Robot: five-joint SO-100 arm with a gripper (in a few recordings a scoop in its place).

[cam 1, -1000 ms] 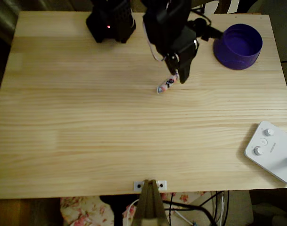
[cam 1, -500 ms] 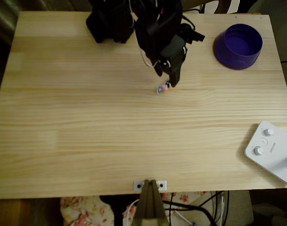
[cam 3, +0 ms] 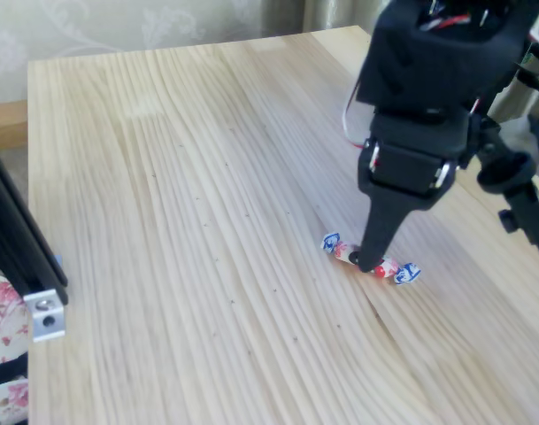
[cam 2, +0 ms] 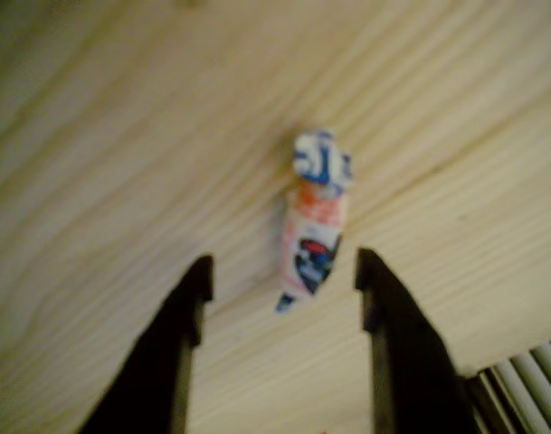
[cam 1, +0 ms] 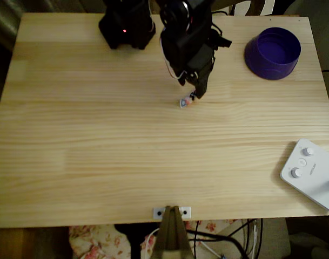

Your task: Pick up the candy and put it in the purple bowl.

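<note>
Setting: a home room, judging by the pale pine tabletop (cam 1: 99,135), patterned wallpaper (cam 3: 119,27) behind it, and floral fabric (cam 1: 99,240) below its front edge.

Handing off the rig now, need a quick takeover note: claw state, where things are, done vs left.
Claw: open, down at the table, fingers either side of the candy, not closed on it.
Candy: lying on the wooden table, near the middle of the far half in the overhead view.
Purple bowl: far right corner in the overhead view, nothing visible in it.
Done: claw lined up over the candy.
Left: close, lift, carry to the bowl, release.
</note>
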